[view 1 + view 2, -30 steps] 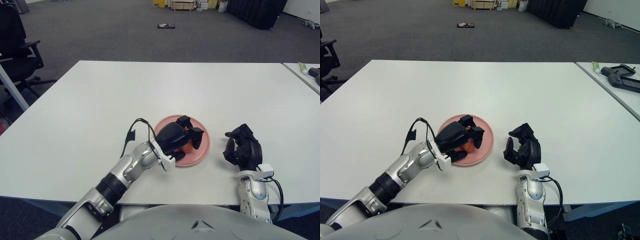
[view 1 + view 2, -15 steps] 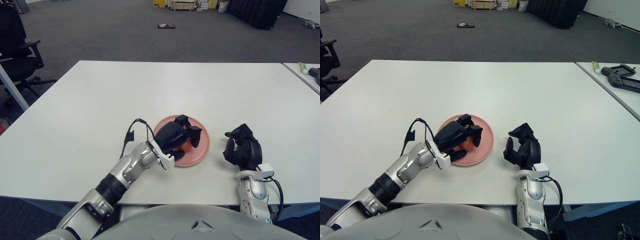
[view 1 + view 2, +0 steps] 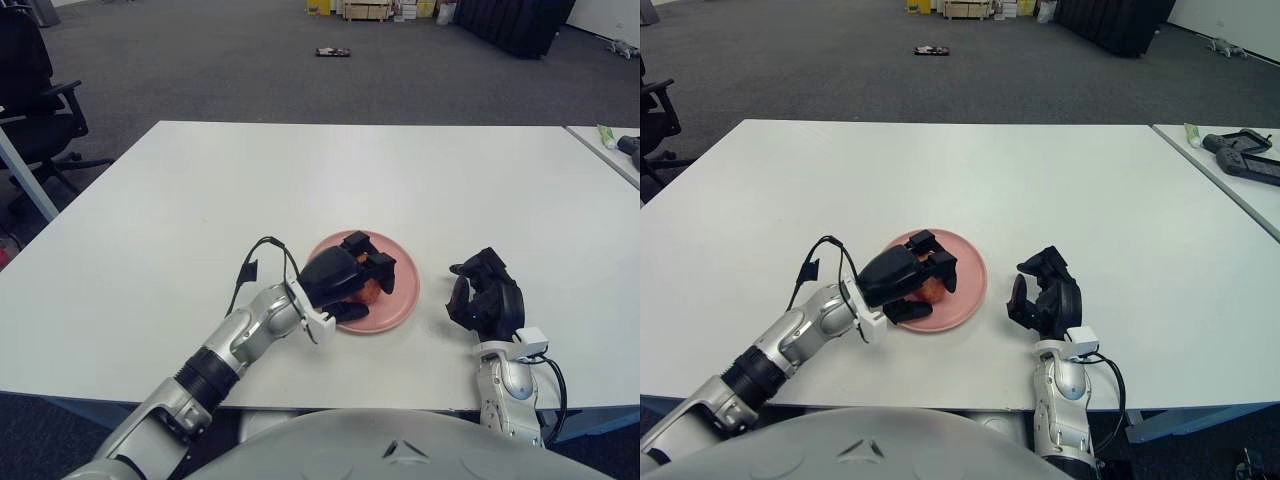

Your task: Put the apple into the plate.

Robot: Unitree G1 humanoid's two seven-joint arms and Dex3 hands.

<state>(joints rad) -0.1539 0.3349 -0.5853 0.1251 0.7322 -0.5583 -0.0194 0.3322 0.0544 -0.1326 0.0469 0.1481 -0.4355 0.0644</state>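
While I hold station: apple [image 3: 370,291] sits in plate [image 3: 398,300].
Left hand [image 3: 345,278]: fingers loose around it.
Right hand [image 3: 487,297]: idle, curled, right of plate.

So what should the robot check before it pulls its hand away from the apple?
1. Apple inside the pink plate: ok, it shows over the plate's middle.
2. Apple sitting on the plate, not lifted: ok, it rests on the plate under the fingers.
3. Left hand has let go: cannot tell, its fingers curl around the apple and hide any gap.
4. Plate fully on the white table: ok, away from the edges.
5. Right hand out of the way: ok, it shows to the right of the plate, apart from it.
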